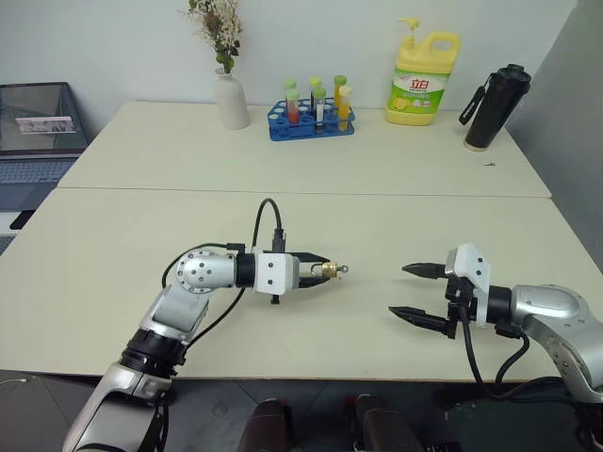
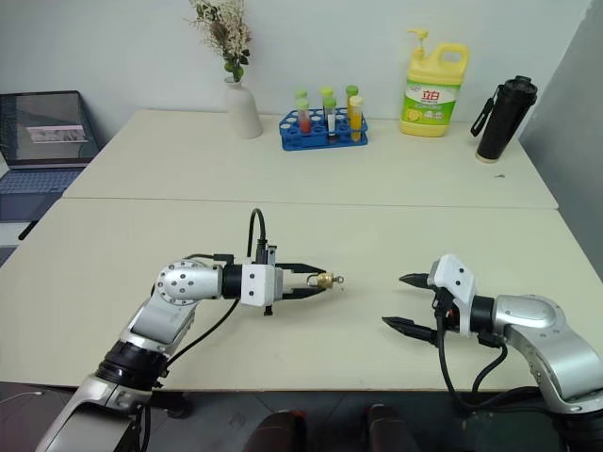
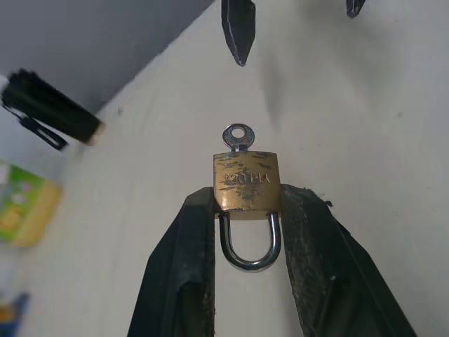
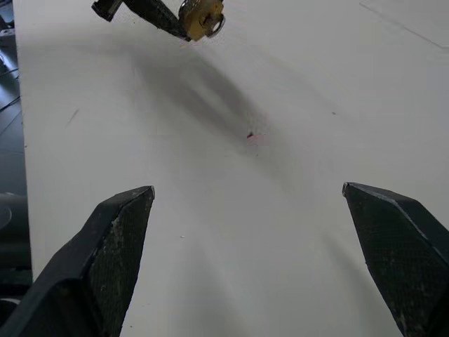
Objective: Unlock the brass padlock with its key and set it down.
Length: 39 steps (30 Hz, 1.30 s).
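The brass padlock (image 3: 245,181) is scuffed gold, its silver shackle closed, with the key (image 3: 238,136) poking from its base. The left gripper (image 1: 320,268) clamps the body above the table (image 1: 311,160). The right gripper (image 1: 408,291) is nearby, jaws spread wide, nothing between. Far back: test-tube rack (image 1: 312,111), vase (image 1: 231,98), soap bottle (image 1: 423,79). The left wrist view reveals stamped lettering.

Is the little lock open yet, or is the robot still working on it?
Not open yet. Done: the left claw has picked up the brass padlock, and the key sits in its keyhole. Now the open right claw waits nearby. Left: turn the key, pop the closed shackle, set it down.
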Each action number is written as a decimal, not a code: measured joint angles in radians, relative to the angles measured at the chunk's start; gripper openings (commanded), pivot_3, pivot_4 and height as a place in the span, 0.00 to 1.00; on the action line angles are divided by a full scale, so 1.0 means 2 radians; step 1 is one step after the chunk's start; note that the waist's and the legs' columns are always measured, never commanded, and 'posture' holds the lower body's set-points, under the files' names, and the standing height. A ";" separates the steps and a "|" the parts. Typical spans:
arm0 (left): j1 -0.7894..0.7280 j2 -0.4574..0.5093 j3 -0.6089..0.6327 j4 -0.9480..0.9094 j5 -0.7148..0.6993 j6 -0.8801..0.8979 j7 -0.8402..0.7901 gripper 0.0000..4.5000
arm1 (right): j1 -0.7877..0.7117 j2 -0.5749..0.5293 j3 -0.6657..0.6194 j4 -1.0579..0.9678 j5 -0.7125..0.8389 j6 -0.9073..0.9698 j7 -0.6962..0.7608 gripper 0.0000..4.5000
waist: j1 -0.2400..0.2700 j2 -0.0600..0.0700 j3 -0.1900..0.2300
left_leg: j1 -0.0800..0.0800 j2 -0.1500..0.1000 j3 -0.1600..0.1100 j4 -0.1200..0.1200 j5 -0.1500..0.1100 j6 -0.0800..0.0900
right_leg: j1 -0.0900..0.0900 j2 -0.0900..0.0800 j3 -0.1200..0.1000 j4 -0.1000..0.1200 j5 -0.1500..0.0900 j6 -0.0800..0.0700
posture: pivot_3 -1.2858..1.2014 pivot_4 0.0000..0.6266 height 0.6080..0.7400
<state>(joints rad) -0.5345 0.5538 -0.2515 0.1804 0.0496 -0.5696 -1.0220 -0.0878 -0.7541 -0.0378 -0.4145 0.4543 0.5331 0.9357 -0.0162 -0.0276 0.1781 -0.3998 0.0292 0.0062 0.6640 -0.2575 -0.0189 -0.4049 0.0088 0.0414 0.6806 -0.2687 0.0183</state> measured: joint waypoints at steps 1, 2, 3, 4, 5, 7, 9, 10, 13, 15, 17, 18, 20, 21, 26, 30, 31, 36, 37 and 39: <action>-0.006 -0.001 0.000 0.012 0.018 -0.032 0.014 0.21 | 0.000 0.004 -0.001 -0.001 0.002 0.000 -0.001 1.00 | 0.000 0.000 0.000 | 0.000 0.000 0.000 0.000 0.000 0.000 | 0.000 0.000 0.000 0.000 0.000 0.000 | 0.52 0.24 1.00; -0.016 0.000 -0.001 0.028 0.047 -0.075 0.033 0.21 | 0.000 0.009 -0.001 -0.003 0.011 0.003 -0.002 1.00 | -0.001 0.000 0.000 | 0.000 0.000 0.000 0.000 0.000 0.000 | 0.000 0.000 0.000 0.000 0.000 0.000 | 0.52 0.24 1.00; -0.025 0.001 -0.001 0.042 0.073 -0.114 0.054 0.21 | -0.001 0.013 -0.001 -0.007 0.022 0.011 -0.004 1.00 | 0.000 0.000 0.000 | 0.000 0.000 0.000 0.000 0.000 0.000 | 0.000 0.000 0.000 0.000 0.000 0.000 | 0.52 0.24 1.00; -0.033 0.001 0.000 0.053 0.096 -0.146 0.073 0.21 | -0.003 0.018 -0.001 -0.011 0.032 0.019 -0.007 1.00 | 0.000 0.000 0.000 | 0.000 0.000 0.000 0.000 0.000 0.000 | 0.000 0.000 0.000 0.000 0.001 -0.001 | 0.52 0.24 1.00; -0.039 0.003 0.001 0.063 0.126 -0.188 0.103 0.21 | -0.012 0.027 -0.002 -0.012 0.050 0.036 -0.012 1.00 | -0.001 0.000 0.000 | 0.000 0.000 0.000 0.000 0.000 0.000 | 0.000 0.000 0.000 0.000 0.001 -0.002 | 0.52 0.24 1.00; -0.043 0.002 0.001 0.071 0.163 -0.230 0.142 0.21 | -0.038 0.045 -0.003 -0.014 0.082 0.068 -0.028 1.00 | -0.002 0.000 0.000 | 0.000 0.000 0.000 0.000 0.000 0.000 | 0.000 0.000 0.000 0.000 0.002 -0.002 | 0.52 0.24 1.00; -0.043 0.003 0.001 0.074 0.188 -0.254 0.172 0.21 | -0.062 0.057 -0.003 -0.015 0.106 0.094 -0.043 1.00 | -0.003 0.000 0.000 | 0.000 0.000 0.000 0.000 0.000 0.000 | 0.000 0.000 0.000 0.000 0.002 -0.002 | 0.52 0.24 1.00; -0.043 0.003 0.001 0.074 0.198 -0.261 0.184 0.21 | -0.072 0.063 -0.003 -0.015 0.116 0.105 -0.049 1.00 | -0.003 0.000 0.000 | 0.000 0.000 0.000 0.000 0.000 0.000 | 0.000 0.000 0.000 0.000 0.002 -0.002 | 0.52 0.24 1.00; -0.043 0.005 0.002 0.074 0.219 -0.272 0.216 0.21 | -0.094 0.074 -0.001 -0.012 0.134 0.129 -0.061 1.00 | -0.004 0.000 0.000 | 0.000 0.000 0.000 0.000 0.000 0.000 | 0.000 0.000 0.000 0.000 0.002 -0.002 | 0.52 0.24 1.00; -0.042 0.007 0.002 0.072 0.230 -0.273 0.236 0.21 | -0.107 0.076 0.004 -0.003 0.137 0.140 -0.065 1.00 | -0.004 0.000 0.000 | 0.000 0.000 0.000 0.000 0.000 0.000 | 0.000 0.000 0.000 0.000 0.002 -0.002 | 0.52 0.24 1.00; -0.038 0.013 0.002 0.070 0.237 -0.270 0.250 0.21 | -0.112 0.078 0.009 0.007 0.139 0.146 -0.065 1.00 | -0.004 0.000 0.000 | 0.000 0.000 0.000 0.000 0.000 0.000 | 0.000 0.000 0.000 0.000 0.002 -0.002 | 0.52 0.24 1.00; -0.036 0.016 0.002 0.070 0.239 -0.267 0.255 0.21 | -0.112 0.080 0.010 0.011 0.140 0.149 -0.064 1.00 | -0.005 0.000 0.000 | 0.000 0.000 0.000 0.000 0.000 0.000 | 0.000 0.000 0.000 0.000 0.002 -0.002 | 0.52 0.24 1.00; -0.032 0.021 0.002 0.067 0.242 -0.261 0.262 0.21 | -0.116 0.084 0.013 0.017 0.141 0.153 -0.064 1.00 | -0.005 0.000 0.000 | 0.000 0.000 0.000 0.000 0.000 0.000 | 0.000 0.000 0.000 0.000 0.002 -0.002 | 0.52 0.24 1.00; -0.030 0.024 0.002 0.065 0.243 -0.259 0.266 0.21 | -0.120 0.087 0.013 0.018 0.141 0.153 -0.064 1.00 | -0.005 0.000 0.000 | 0.000 0.000 0.000 0.000 0.000 0.000 | 0.000 0.000 0.000 0.000 0.002 -0.002 | 0.52 0.24 1.00; -0.028 0.029 0.002 0.051 0.245 -0.250 0.277 0.21 | -0.131 0.095 0.018 0.029 0.142 0.154 -0.064 0.92 | -0.005 0.000 0.000 | 0.000 0.000 0.000 0.000 0.000 0.000 | 0.000 0.000 0.000 0.000 0.002 -0.002 | 0.52 0.24 1.00; -0.026 0.031 0.001 0.046 0.246 -0.241 0.279 0.21 | -0.140 0.096 0.025 0.035 0.141 0.154 -0.056 0.62 | -0.005 0.000 0.000 | 0.000 0.000 0.000 0.000 0.000 0.000 | 0.000 0.000 -0.001 0.000 0.002 -0.002 | 0.52 0.24 1.00; -0.026 0.031 0.001 0.046 0.247 -0.240 0.279 0.21 | -0.142 0.096 0.027 0.036 0.141 0.154 -0.054 0.55 | -0.005 0.000 0.000 | 0.000 0.000 0.000 0.000 0.000 0.000 | 0.000 0.000 -0.001 0.000 0.002 -0.002 | 0.52 0.24 1.00; -0.022 0.033 0.001 0.037 0.248 -0.235 0.281 0.21 | -0.149 0.098 0.031 0.043 0.141 0.154 -0.049 0.14 | -0.005 0.000 0.000 | 0.000 0.000 0.000 0.000 0.000 0.000 | 0.000 0.000 -0.001 0.000 0.002 -0.002 | 0.52 0.24 1.00; -0.021 0.033 0.001 0.033 0.248 -0.233 0.282 0.21 | -0.149 0.099 0.031 0.044 0.141 0.154 -0.049 0.05 | -0.005 0.000 0.000 | 0.000 0.000 0.000 0.000 0.000 0.000 | 0.000 0.000 -0.001 0.000 0.002 -0.002 | 0.52 0.24 1.00; -0.018 0.033 0.000 0.028 0.248 -0.232 0.284 0.21 | -0.152 0.100 0.031 0.047 0.141 0.156 -0.047 0.00 | -0.005 0.000 0.000 | 0.000 0.000 0.000 0.000 0.000 0.000 | 0.000 0.000 0.000 0.000 0.002 -0.002 | 0.52 0.24 1.00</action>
<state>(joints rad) -0.5708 0.6207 -0.2512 0.2360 0.5451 -1.0337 -0.4537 -0.3913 -0.5538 0.0248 -0.3211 0.7369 0.8445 0.8410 -0.0264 -0.0276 0.1781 -0.4002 0.0297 0.0063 0.6637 -0.2575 -0.0189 -0.4050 0.0079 0.0405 0.6809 -0.2652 0.0141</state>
